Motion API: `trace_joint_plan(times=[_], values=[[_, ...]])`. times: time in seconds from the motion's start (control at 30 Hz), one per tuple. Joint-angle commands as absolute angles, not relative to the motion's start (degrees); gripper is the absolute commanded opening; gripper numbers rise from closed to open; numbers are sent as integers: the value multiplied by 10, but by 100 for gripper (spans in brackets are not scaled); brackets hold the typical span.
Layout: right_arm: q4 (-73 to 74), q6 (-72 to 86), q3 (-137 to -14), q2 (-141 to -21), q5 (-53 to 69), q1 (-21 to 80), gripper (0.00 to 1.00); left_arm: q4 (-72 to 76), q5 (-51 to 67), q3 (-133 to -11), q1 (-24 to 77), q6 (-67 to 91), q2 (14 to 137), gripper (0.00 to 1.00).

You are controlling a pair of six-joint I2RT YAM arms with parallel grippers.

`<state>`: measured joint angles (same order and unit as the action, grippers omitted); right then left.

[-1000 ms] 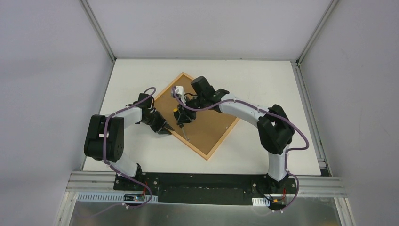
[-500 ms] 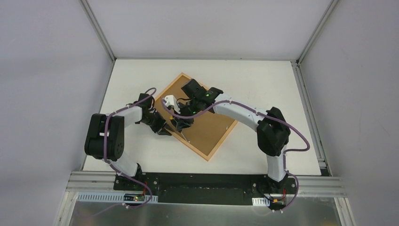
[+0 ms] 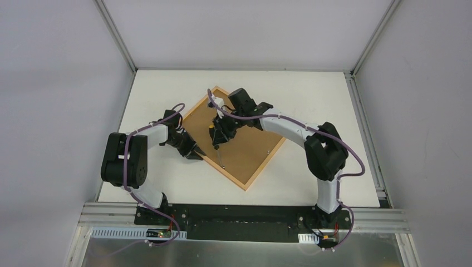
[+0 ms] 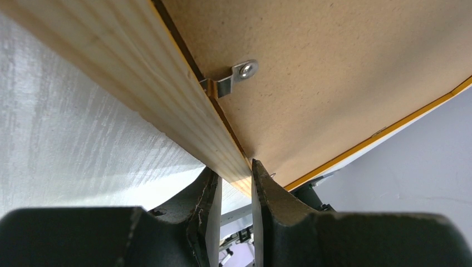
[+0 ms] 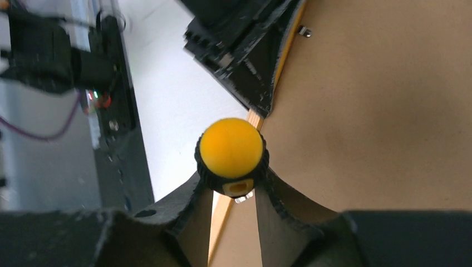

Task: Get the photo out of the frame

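Note:
The frame (image 3: 261, 170) lies face down on the table, turned like a diamond, with its pale wood rail (image 4: 139, 72) and orange inner edge showing. A brown backing board (image 3: 245, 142) fills it and hides the photo. My left gripper (image 3: 195, 153) is shut on the frame's left rail, which sits between its jaws (image 4: 234, 179). Over the board's left part, my right gripper (image 3: 218, 130) is shut on a screwdriver (image 5: 231, 151) with a yellow and black handle. The screwdriver's thin shaft (image 3: 220, 160) points down at the lower-left rail.
A metal turn clip (image 4: 232, 78) reaches from the rail onto the backing board, and another (image 5: 303, 31) sits near the left gripper's fingers. The white table (image 3: 311, 94) is walled on three sides, with aluminium rails along its edges. Both arm bases stand at the near edge.
The right arm swung left with the screwdriver toward the left gripper, then came back up and right over the board. The left gripper has kept its hold on the rail.

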<state>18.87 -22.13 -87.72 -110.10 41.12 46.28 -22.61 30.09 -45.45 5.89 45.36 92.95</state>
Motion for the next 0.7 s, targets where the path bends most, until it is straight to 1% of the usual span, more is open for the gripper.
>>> trace_joint_plan(times=[0.0,0.07,0.1,0.17,0.23,0.3,0.37,0.4,0.47,0.53,0.6,0.67], values=[[48,14,-923,-1124,391,455,0,-234,277,-452,54,406,945,0],[97,10,-970,-1149,407,458,0,-234,279,-452,55,404,945,0],[123,-13,-988,-1156,400,462,0,-234,281,-453,54,402,945,0],[136,-52,-988,-1148,358,469,0,-234,285,-456,55,398,947,0],[133,-31,-1007,-1155,336,464,0,-234,289,-458,55,396,948,0],[157,-11,-1061,-1183,342,462,0,-234,288,-456,55,396,950,0],[210,-58,-1105,-1203,332,473,0,-234,290,-457,55,398,953,0],[237,-88,-1117,-1207,321,479,0,-234,291,-457,55,400,953,3],[297,-151,-1126,-1205,295,492,0,-233,290,-457,55,404,950,10],[328,-199,-1117,-1199,280,499,0,-234,285,-459,55,405,948,14],[333,-222,-1103,-1191,286,502,0,-234,285,-460,55,406,952,13],[329,-228,-1095,-1190,291,508,0,-234,285,-460,55,408,957,9]])
